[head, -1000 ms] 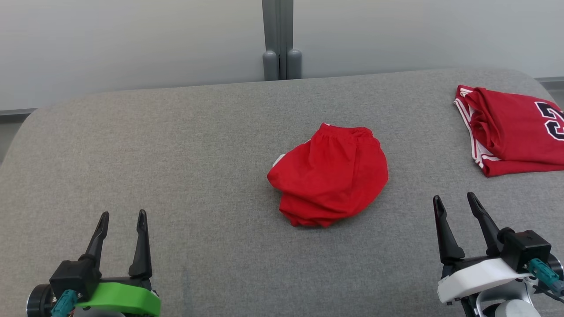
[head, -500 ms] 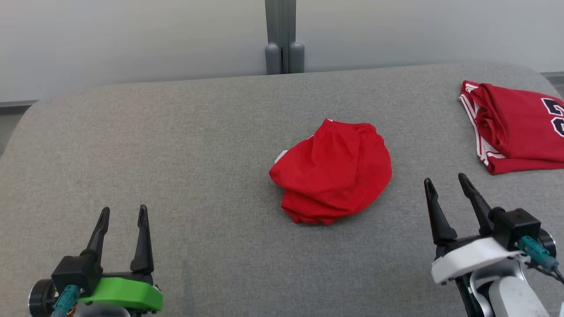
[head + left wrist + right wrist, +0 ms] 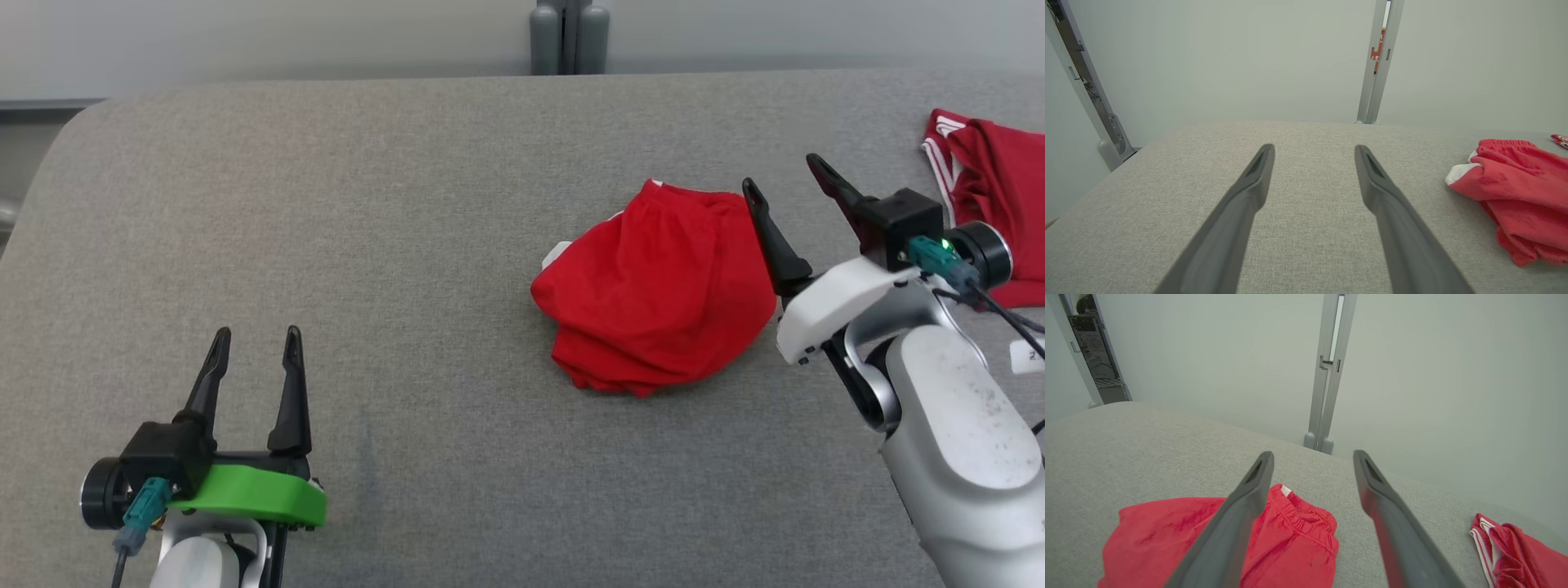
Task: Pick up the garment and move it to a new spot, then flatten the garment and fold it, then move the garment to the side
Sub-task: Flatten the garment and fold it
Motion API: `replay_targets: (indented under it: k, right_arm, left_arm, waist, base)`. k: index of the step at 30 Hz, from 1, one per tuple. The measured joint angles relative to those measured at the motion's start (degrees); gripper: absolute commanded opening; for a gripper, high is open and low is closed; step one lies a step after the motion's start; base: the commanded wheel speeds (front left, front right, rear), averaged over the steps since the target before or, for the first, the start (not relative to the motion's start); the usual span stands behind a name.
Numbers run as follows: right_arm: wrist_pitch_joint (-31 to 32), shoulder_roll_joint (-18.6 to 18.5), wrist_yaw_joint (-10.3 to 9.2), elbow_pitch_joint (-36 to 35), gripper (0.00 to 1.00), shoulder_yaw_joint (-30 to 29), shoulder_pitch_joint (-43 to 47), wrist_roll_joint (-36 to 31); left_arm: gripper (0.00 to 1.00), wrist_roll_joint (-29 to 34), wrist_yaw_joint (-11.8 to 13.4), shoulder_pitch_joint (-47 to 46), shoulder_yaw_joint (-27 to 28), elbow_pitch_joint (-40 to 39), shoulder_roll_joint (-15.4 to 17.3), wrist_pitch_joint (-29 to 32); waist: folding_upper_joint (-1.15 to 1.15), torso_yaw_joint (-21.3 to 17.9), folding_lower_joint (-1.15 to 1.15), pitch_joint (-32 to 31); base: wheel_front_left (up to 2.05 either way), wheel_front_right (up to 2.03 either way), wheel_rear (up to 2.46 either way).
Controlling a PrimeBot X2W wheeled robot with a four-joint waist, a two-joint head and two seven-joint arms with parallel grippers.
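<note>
Red shorts (image 3: 657,290) are in a crumpled heap on the grey table (image 3: 392,204), lying loose. The elastic waistband is on the far side, and a white bit pokes out at the heap's left edge.

Right claw (image 3: 780,171) is just right of the shorts, up by the waistband end, fingers spread wide w/ nothing between them. In head view its left finger overlaps the shorts' right edge, but I can't tell if it's actually touching cloth or just above it. From the right wrist cam that same finger crosses over the waistband. The other finger is over bare table right of the shorts.

Left claw (image 3: 257,332) is well left of the shorts and nearer the robot, also wide open & empty, over bare table. The left wrist cam has the shorts off to the right of both fingers, well apart.

Other stuff: a 2nd red piece, a jersey (image 3: 992,171) w/ white trim, lies right of the shorts past the right claw, not touching them. A grey post (image 3: 569,33) stands beyond the shorts at the table's far edge, against a pale wall (image 3: 245,33).
</note>
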Motion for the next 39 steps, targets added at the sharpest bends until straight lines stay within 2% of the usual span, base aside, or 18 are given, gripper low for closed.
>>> replay_targets:
  k: [11, 18, 21, 22, 23, 24, 29, 34, 39]
  right_arm:
    - [3.4, -1.9, 0.01, 18.8, 1.0, 7.7, -13.0, 3.3]
    - [6.4, -3.0, 0.01, 29.1, 1.0, 12.3, -17.5, 6.9]
    - [8.7, -3.0, 0.01, 31.9, 1.0, 14.0, -18.1, 10.3]
    - [9.1, -2.9, 0.0, 32.2, 0.61, 14.4, -18.2, 11.7]
    - [9.4, -2.9, -0.01, 32.4, 0.04, 15.1, -18.3, 12.9]
    - [9.6, -3.2, -0.02, 32.4, 0.0, 16.0, -18.4, 13.6]
    - [7.0, -4.4, -0.02, 32.0, 0.0, 18.8, -19.6, 16.0]
    - [0.2, -4.9, -0.02, 31.9, 0.0, 19.5, -23.2, 15.2]
    - [-7.0, -3.6, -0.02, 33.1, 0.0, 19.0, -27.9, 11.2]
  left_arm:
    - [1.0, 0.8, -1.0, -3.7, -0.7, 1.4, -1.8, 0.0]
    - [1.0, 0.9, -1.5, -5.2, -0.9, 1.9, -2.6, 0.0]
    - [1.0, 1.0, -1.6, -5.2, -0.6, 2.0, -2.9, 0.0]
    - [1.0, 1.1, -1.6, -5.2, -0.5, 2.1, -3.0, 0.0]
    - [1.0, 1.1, -1.7, -5.2, -0.2, 2.1, -3.0, 0.0]
    - [1.0, 1.2, -1.7, -5.2, 0.0, 2.1, -3.1, 0.0]
    - [1.0, 1.5, -1.8, -5.4, 0.4, 2.5, -3.4, 0.0]
    - [1.0, 2.0, -1.9, -6.2, 0.6, 2.5, -3.6, 0.0]
    - [1.0, 2.2, -1.9, -6.3, 1.2, 2.5, -3.7, 0.0]
  waist:
    - [0.0, 4.9, 0.0, 4.8]
    - [0.0, 7.5, 0.0, 7.4]
    - [0.0, 8.2, 0.0, 8.2]
    - [0.0, 8.3, 0.0, 8.4]
    - [0.0, 8.4, 0.0, 8.5]
    - [0.0, 8.3, 0.0, 8.5]
    - [0.0, 7.7, 0.0, 8.3]
    - [0.0, 7.6, 0.0, 7.7]
    - [0.0, 7.8, 0.0, 7.1]
  base:
    - [0.0, 0.0, 0.0]
    - [0.0, 0.0, 0.0]
    - [0.0, 0.0, 0.0]
    - [0.0, 0.0, 0.0]
    - [0.0, 0.0, 0.0]
    - [0.0, 0.0, 0.0]
    - [0.0, 0.0, 0.0]
    - [0.0, 0.0, 0.0]
    - [0.0, 0.0, 0.0]
